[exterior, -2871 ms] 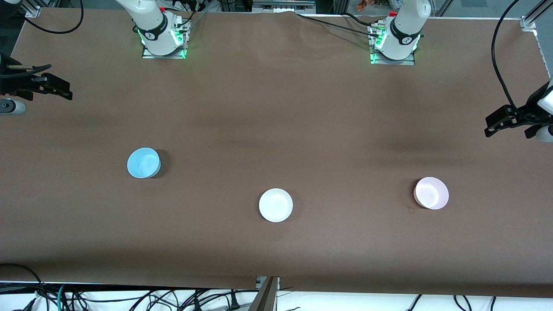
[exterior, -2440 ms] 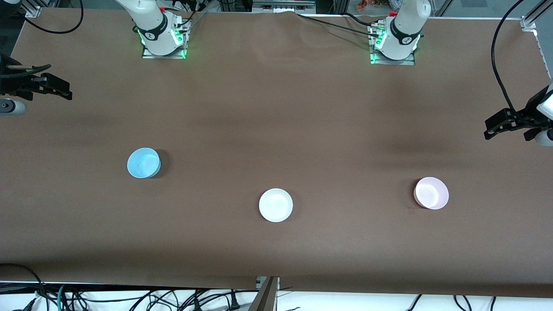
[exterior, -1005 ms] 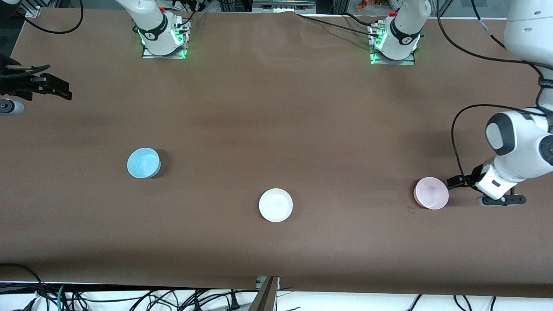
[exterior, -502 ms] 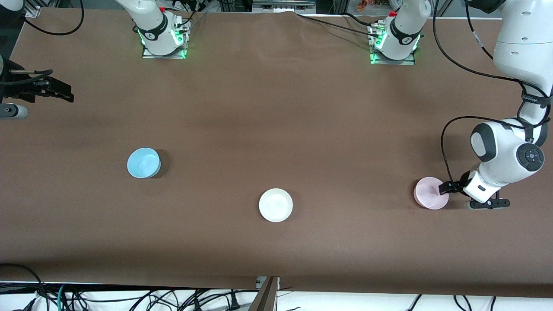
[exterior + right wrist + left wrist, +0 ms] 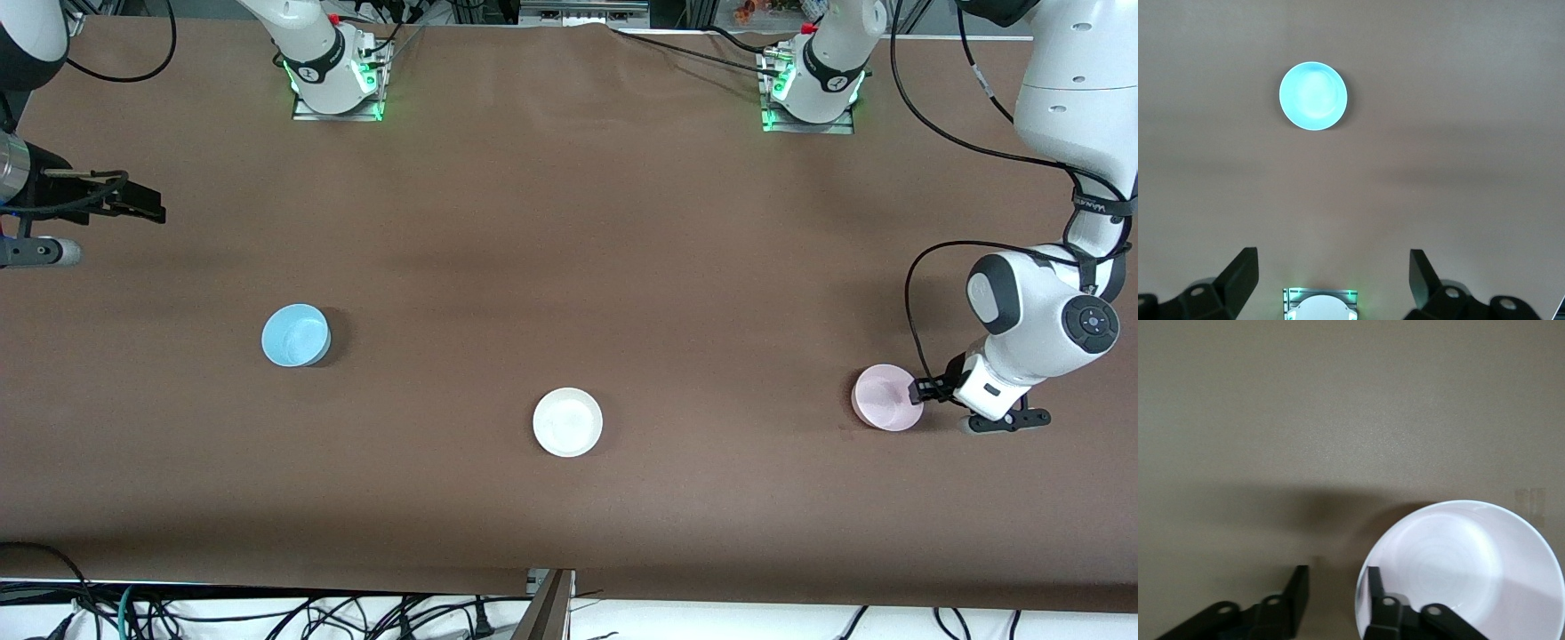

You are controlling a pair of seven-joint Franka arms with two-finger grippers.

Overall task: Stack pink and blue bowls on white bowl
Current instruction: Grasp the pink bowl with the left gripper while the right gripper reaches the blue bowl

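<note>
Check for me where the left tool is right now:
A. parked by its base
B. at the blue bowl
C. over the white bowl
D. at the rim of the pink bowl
D: the left tool sits at the pink bowl, with one finger inside the rim and the other outside it.

Brown-covered table (image 5: 569, 222), tangled cables (image 5: 267, 613) along its edge.

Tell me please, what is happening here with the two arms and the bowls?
The left gripper is at the rim of the pink bowl, one finger inside and one outside, not yet clamped. The right gripper, open, is moving in and down over the table's right-arm end. The blue bowl and white bowl sit untouched; nothing is stacked.
</note>
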